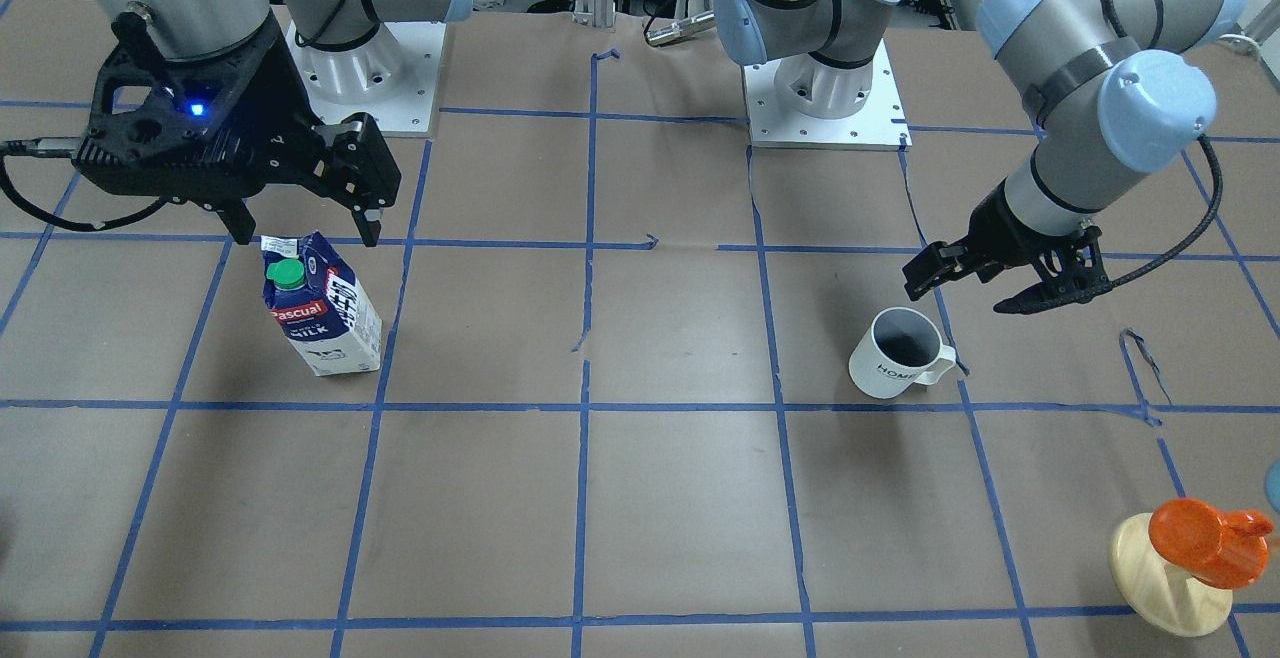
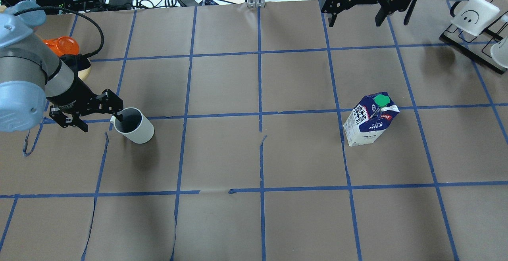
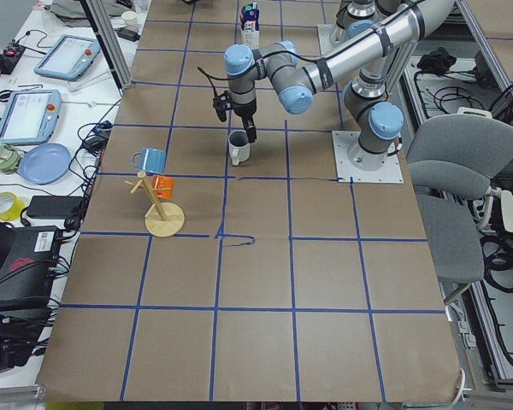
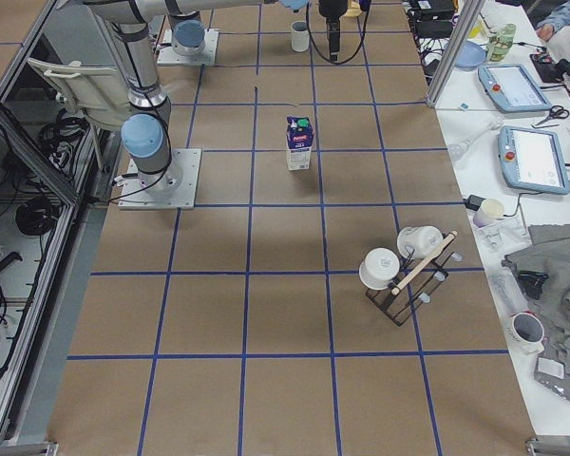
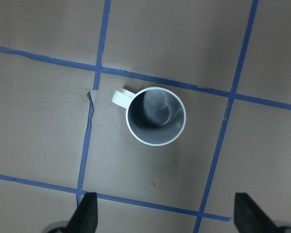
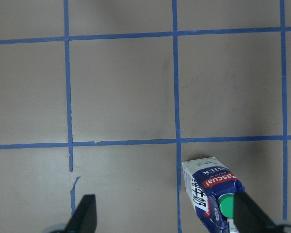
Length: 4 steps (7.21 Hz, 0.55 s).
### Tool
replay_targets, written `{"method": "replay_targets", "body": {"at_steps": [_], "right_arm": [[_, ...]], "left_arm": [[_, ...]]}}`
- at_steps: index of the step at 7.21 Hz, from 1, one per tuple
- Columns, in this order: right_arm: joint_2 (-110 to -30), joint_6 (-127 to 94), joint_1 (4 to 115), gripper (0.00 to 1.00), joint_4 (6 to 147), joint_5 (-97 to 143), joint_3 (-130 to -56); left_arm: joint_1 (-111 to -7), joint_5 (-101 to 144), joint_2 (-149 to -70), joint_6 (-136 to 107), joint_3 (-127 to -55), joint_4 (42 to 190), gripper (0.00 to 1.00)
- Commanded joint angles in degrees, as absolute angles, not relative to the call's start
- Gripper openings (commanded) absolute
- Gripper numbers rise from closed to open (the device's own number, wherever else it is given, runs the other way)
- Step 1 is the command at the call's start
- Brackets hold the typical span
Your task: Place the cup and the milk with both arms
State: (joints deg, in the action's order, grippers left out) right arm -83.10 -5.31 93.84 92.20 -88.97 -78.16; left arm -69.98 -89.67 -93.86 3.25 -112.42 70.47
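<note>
— Brown paper marked with a blue tape grid (image 2: pixel 260 94) covers the table (image 2: pixel 222 154). Where do the task's things stand?

— The mug (image 1: pixel 900 353) is upright and empty, just beside the left gripper (image 1: pixel 960 294), whose fingers are spread. From its wrist camera the mug sits ahead, centred between them, handle (image 5: pixel 120 97) to one side.

— And the milk carton (image 1: pixel 325 308)?

— It is upright, with its green cap (image 6: pixel 226 206) on, beneath the right gripper (image 1: pixel 308 226). That gripper is also spread, but the carton is off-centre, close to one finger. That arm likely needs a sideways shift.

Orange cup (image 1: pixel 1205 536) on wooden stand (image 1: pixel 1150 578)
</note>
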Motion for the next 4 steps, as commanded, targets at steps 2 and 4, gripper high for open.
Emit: {"method": "replay_targets", "body": {"at_steps": [2,4], "right_arm": [[-83.14,-5.36,93.78,1.0,92.02,-88.95,-78.4],[-83.14,-5.27,93.78,1.0,92.02,-89.03,-78.49]], "left_arm": [[-69.87,-89.91,-99.04,0.89,-112.77,66.89,1.0],[-69.87,-89.56,-101.85,-0.09,-112.94,63.64,0.85]]}}
